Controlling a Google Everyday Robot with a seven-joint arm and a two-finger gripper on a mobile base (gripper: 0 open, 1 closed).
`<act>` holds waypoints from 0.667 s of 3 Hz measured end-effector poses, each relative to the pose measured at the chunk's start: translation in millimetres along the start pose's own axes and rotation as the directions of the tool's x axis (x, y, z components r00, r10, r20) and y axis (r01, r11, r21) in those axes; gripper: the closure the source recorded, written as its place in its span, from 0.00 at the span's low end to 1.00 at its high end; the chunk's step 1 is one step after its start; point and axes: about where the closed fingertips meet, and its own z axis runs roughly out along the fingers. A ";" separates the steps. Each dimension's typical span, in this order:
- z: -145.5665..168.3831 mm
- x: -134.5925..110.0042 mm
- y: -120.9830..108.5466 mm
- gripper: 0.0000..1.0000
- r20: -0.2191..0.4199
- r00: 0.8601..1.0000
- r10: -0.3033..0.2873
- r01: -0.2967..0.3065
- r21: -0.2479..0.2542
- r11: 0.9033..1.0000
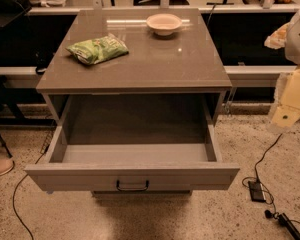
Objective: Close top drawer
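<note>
Camera view: top drawer (pixel 135 154) stands open, left of the claw (pixel 286 115); claw's state cannot tell.

I see the grey cabinet top (pixel 155 71) holding a green snack bag (pixel 97 49) at upper left and a white bowl (pixel 164 24) at top centre; the gripper (pixel 286 115) sits at the right edge.

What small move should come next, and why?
Probably bring the gripper, now at the right edge away from the drawer, to its front near the handle: the drawer stands wide open and nothing touches it.
</note>
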 end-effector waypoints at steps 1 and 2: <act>0.0 0.0 0.0 0.00 0.000 1.000 0.000 0.000 0.000 1.000; 36.1 9.5 18.9 0.00 0.037 0.991 0.130 -0.127 -0.080 0.989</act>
